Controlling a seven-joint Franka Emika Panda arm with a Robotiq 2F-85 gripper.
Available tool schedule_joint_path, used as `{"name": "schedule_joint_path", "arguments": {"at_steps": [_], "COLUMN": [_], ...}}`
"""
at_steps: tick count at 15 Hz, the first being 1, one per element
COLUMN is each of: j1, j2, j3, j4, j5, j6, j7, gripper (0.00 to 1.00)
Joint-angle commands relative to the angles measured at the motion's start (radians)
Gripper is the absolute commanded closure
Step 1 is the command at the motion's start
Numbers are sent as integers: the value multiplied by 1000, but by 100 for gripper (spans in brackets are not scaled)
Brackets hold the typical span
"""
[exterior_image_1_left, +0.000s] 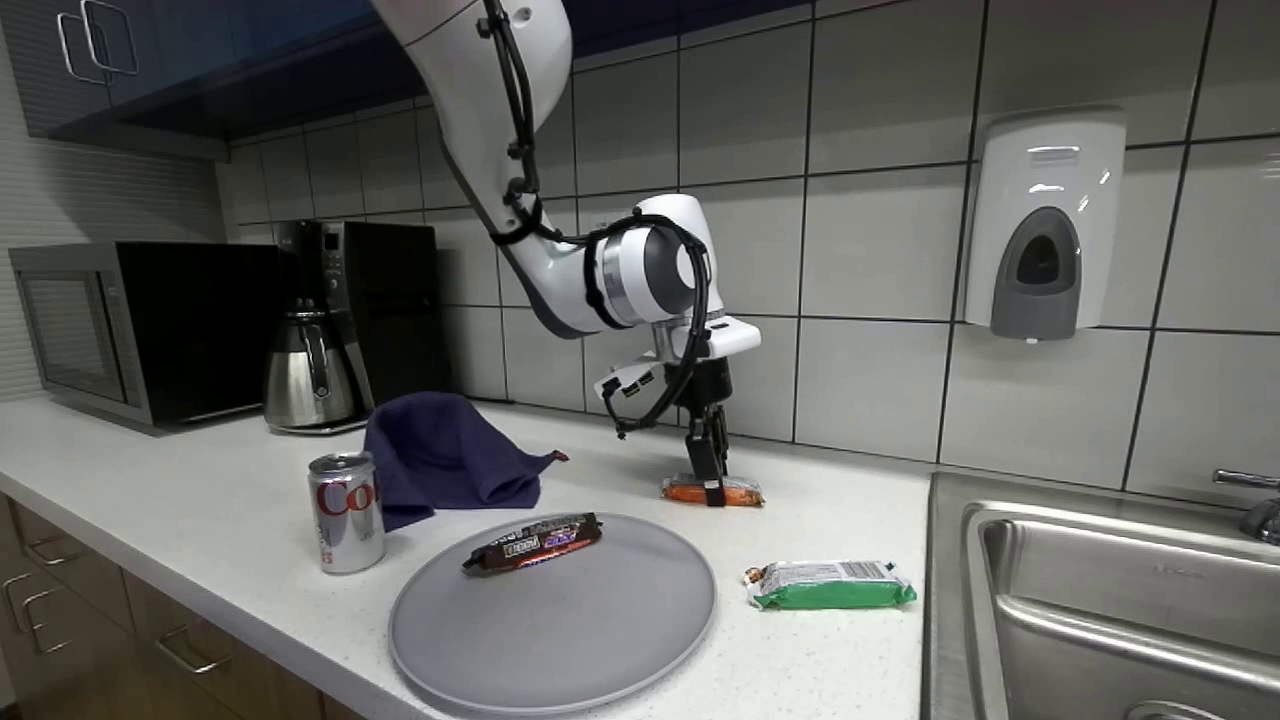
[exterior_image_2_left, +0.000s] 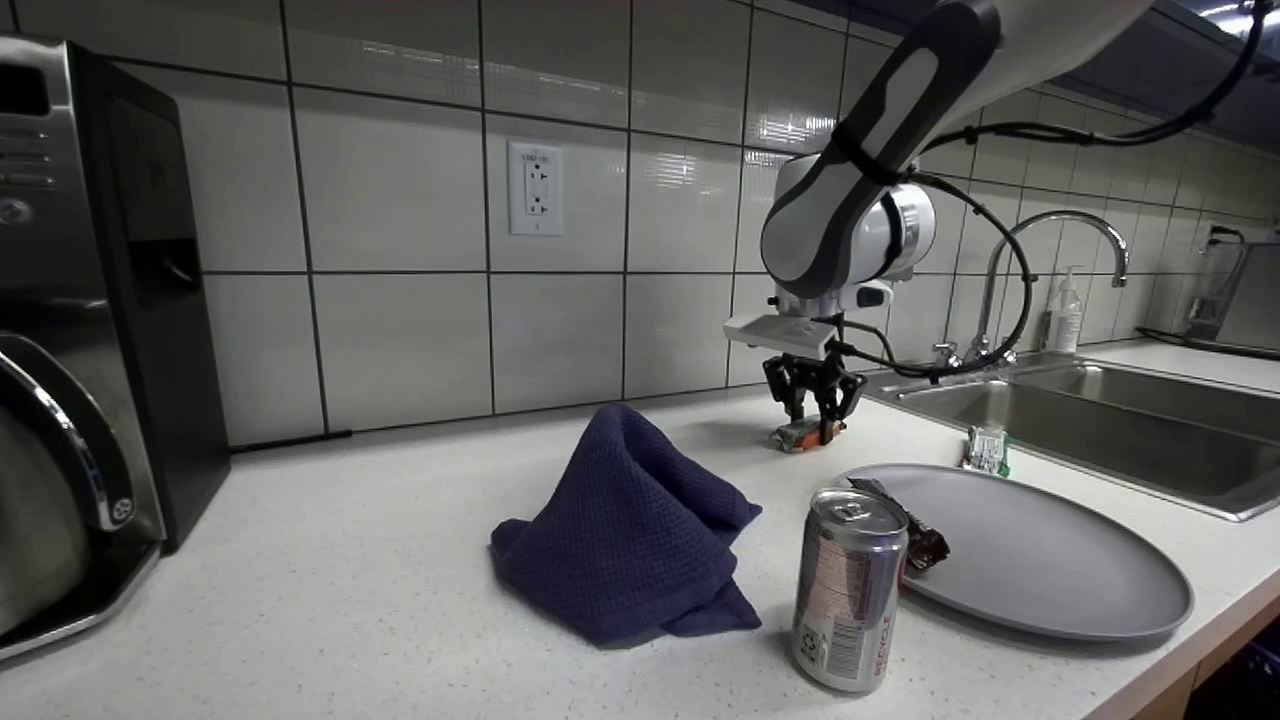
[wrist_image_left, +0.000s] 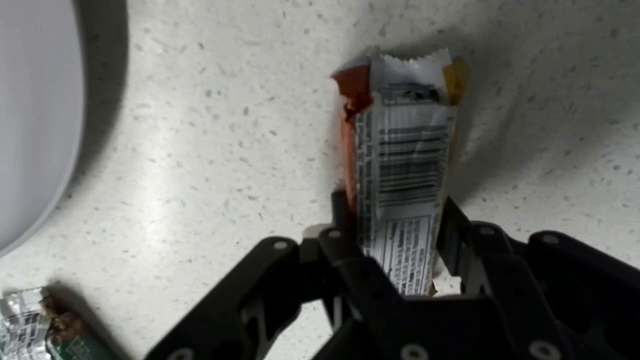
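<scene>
Pinching orange-wrapped bar (wrist_image_left: 410, 165) w/ gripper (wrist_image_left: 395, 205) approx. half-spread — w/ grey plate (wrist_image_left: 35, 110) at 9 o'clk & green-wrapped bar (wrist_image_left: 50, 330) at 8, wrist view.

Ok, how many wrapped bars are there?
3: orange bar straddled by the end effector, brown bar on the plate, green bar near the sink. Reddish tip by the towel: maybe another, hidden.

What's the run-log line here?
claw: closed on orange-wrapped bar | bar lies on: counter | plate: brown-wrapped bar | beside sink: green-wrapped bar
</scene>
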Motion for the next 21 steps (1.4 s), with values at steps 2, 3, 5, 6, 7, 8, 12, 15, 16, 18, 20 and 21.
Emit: {"name": "schedule_joint_path", "arguments": {"at_steps": [2,3,5,6,7,8,12,15,16,18,20,21], "j1": [3,4,14,13,19,19,20,19,20,20,21,22], "j2": [-44,-53,-82,-106,-120,-144,-248,-333,-353,-397,-417,-424], "j3": [0,0,-6,-5,-8,-6,-1,5,7,13,22,27], "j4": [-21,-27,-49,-66,-77,-95,-188,-270,-293,-343,-381,-401], "j5": [-2,-5,-26,-33,-47,-54,-93,-126,-138,-160,-187,-199], "j6": [-37,-43,-44,-44,-41,-39,-22,-21,-21,-22,-15,-15], "j7": [-14,-20,-27,-38,-39,-47,-64,-71,-67,-59,-44,-38], "gripper": [82,82,82,82,82,82,82,82,82,82,82,82]}}
